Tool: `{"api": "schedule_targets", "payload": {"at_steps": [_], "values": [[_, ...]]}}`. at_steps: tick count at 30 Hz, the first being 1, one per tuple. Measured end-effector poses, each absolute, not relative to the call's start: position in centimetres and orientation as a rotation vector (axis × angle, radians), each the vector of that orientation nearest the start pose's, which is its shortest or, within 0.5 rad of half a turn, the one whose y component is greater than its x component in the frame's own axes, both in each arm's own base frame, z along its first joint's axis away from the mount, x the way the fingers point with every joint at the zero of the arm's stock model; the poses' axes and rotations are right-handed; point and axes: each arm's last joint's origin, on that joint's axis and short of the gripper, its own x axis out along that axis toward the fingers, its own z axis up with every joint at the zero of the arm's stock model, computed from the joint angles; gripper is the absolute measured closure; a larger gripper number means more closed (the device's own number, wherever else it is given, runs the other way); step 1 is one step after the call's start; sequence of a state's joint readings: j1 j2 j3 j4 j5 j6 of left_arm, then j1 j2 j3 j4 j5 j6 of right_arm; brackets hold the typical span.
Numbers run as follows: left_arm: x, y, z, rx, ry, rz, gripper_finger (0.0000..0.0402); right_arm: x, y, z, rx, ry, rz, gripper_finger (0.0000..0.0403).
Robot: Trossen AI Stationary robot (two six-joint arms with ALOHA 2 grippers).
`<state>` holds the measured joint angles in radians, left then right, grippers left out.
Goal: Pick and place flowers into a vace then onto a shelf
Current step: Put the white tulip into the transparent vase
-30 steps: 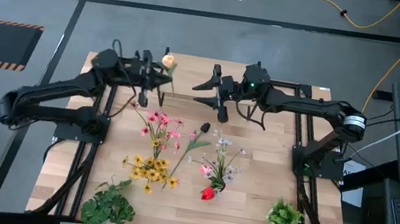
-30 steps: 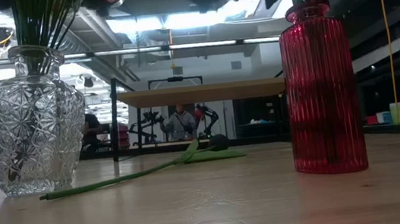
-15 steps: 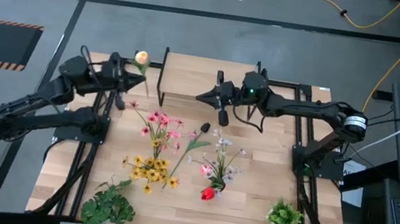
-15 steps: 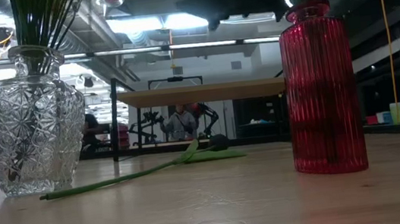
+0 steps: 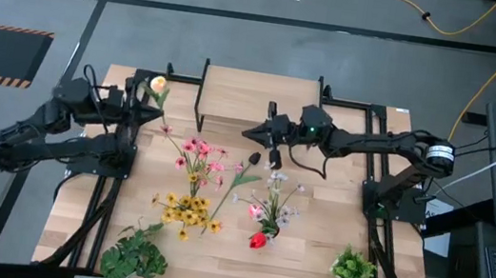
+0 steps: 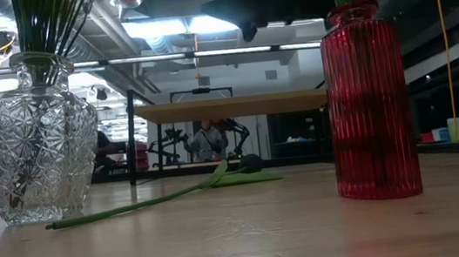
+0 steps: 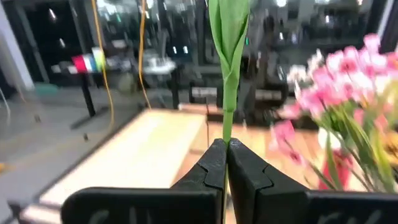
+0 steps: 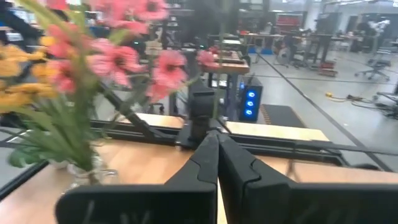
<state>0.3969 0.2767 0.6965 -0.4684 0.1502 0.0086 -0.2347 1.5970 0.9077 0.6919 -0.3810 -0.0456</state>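
My left gripper [image 5: 152, 114] [image 7: 225, 148] stands at the table's far left, shut on a green-stemmed flower with a peach blossom [image 5: 157, 82]. My right gripper [image 5: 248, 132] [image 8: 217, 138] hovers shut and empty in front of the shelf [image 5: 258, 97], above the table. A dark-blossomed flower [image 5: 241, 178] [image 6: 159, 198] lies flat on the table. Pink flowers [image 5: 199, 157] and yellow flowers [image 5: 186, 210] stand in a crystal vase [image 6: 36, 139]. White and lilac ones [image 5: 274, 195] stand in a red vase [image 6: 368, 98]. My left gripper pinches the flower's green stem [image 7: 227, 127] between its two fingertips. The fingers come level from the table's left side and lie across the stem. The flower stands upright in the hold, blossom above the fingers, lifted clear of the table.
Two bushy green plants [image 5: 135, 254] [image 5: 352, 266] stand at the near corners. Black frame rails [image 5: 117, 189] [image 5: 381, 224] run along both sides of the table. People and equipment show in the room beyond the table.
My left gripper has carried the flower from beside the shelf toward the table's left edge, the stem staying upright. My right gripper has shut with nothing between its fingers and has sunk a little toward the table.
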Motion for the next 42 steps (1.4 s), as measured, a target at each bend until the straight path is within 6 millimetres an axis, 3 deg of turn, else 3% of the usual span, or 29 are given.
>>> {"api": "schedule_targets", "payload": {"at_steps": [5,12,15,22,28,33,42], "values": [[4.8,1.4,33.4,-0.042,0.097,0.204,0.0399,34.5,-5.4,25.8,-0.046,-0.006,0.183,0.0398],[4.5,0.5,33.9,-0.068,0.083,-0.036,0.0399,34.9,-2.7,25.8,-0.057,-0.006,0.149,0.0398],[5.0,0.6,33.3,-0.069,0.085,-0.040,0.0399,35.0,-1.6,25.8,-0.057,-0.008,0.147,0.0398],[6.8,0.8,32.0,-0.042,-0.097,-0.198,0.0399,35.1,1.0,25.7,-0.058,0.002,0.099,0.0398],[6.7,0.5,30.7,-0.047,-0.152,-0.231,0.0399,35.0,2.8,25.5,-0.061,0.022,0.099,0.0398],[6.6,0.1,29.9,-0.049,-0.233,-0.295,0.0399,34.9,3.9,25.4,-0.066,0.034,0.055,0.0398],[8.2,-0.3,28.3,-0.068,-0.211,-0.344,0.0399,34.8,4.4,25.4,-0.088,0.037,-0.005,0.0398]]}}
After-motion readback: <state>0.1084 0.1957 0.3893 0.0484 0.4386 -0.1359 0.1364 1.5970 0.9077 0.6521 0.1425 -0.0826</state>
